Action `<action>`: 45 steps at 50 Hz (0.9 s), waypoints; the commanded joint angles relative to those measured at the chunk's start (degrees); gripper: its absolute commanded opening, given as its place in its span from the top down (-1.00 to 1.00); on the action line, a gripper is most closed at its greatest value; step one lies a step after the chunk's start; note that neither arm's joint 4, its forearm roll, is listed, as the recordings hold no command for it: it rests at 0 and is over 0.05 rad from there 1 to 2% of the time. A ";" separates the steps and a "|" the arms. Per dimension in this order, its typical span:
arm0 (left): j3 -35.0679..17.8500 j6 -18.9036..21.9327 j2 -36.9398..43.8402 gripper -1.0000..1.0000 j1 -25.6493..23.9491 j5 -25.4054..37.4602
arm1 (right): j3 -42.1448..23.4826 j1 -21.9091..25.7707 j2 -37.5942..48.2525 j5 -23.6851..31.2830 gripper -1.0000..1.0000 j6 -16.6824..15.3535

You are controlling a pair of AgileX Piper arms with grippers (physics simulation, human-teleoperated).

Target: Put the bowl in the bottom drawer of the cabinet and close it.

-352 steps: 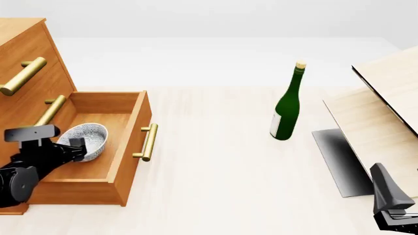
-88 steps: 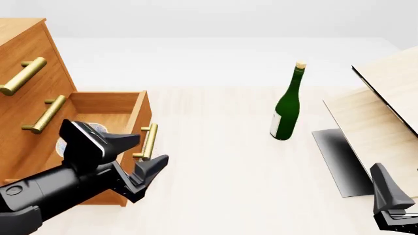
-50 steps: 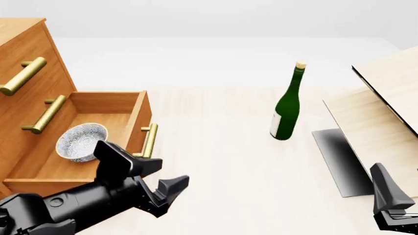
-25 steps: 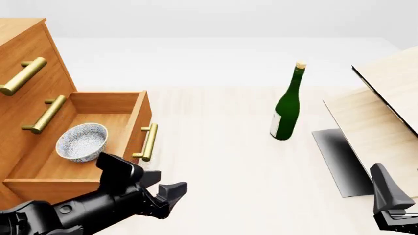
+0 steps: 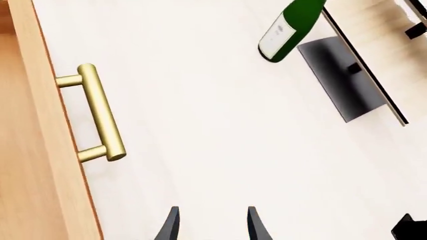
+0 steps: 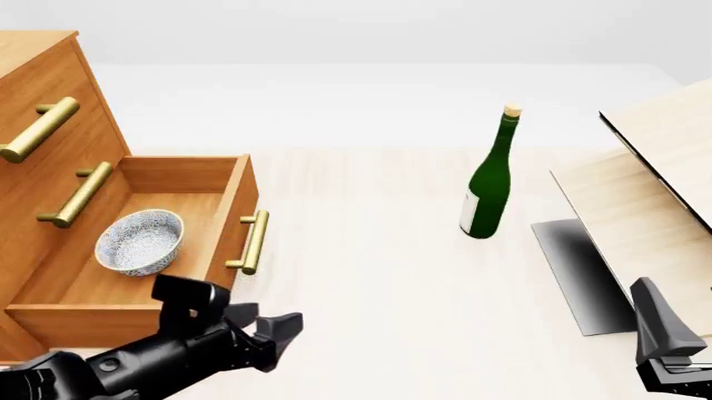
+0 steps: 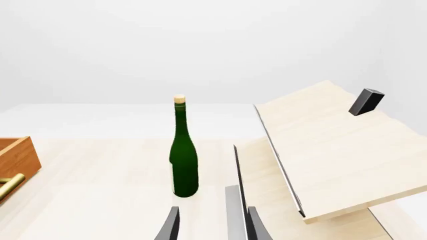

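Front view, going left to right: cabinet (image 6: 45,125) standing far left, bottom drawer (image 6: 212,242) hanging pulled out, bowl (image 6: 139,242) sitting upright inside it. Judging drawer sliding easily; pushing best against front panel near brass handle (image 6: 252,242). Left gripper (image 6: 265,332) hovering before drawer front, fingers parted, holding nothing. Right gripper (image 7: 209,225) idling far right, parted, mostly cropped.

Cabinet (image 6: 45,125) cropped at left edge; right tool (image 6: 673,367) cropped.
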 commanded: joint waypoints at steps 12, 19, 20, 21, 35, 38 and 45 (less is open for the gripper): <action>3.10 -3.40 3.74 -1.00 6.76 -4.64 | 0.02 -0.01 -0.02 0.02 -1.00 0.01; 3.68 -2.36 3.71 -1.00 9.62 -5.11 | 0.02 -0.01 -0.02 0.02 -1.00 0.01; 3.89 -1.94 3.00 -1.00 10.42 -4.80 | 0.02 -0.01 -0.02 0.02 -1.00 0.01; 3.93 -1.60 2.40 -1.00 10.86 -4.46 | 0.02 -0.01 -0.02 0.02 -1.00 0.01; 5.58 -0.29 1.93 -1.00 16.82 -5.79 | 0.02 -0.01 -0.02 0.02 -1.00 0.01; 5.98 -0.03 1.17 -1.00 17.66 -5.44 | 0.02 -0.01 -0.02 0.02 -1.00 0.01; 7.06 0.61 -1.06 -1.00 19.82 -4.50 | 0.02 -0.01 -0.02 0.02 -1.00 0.01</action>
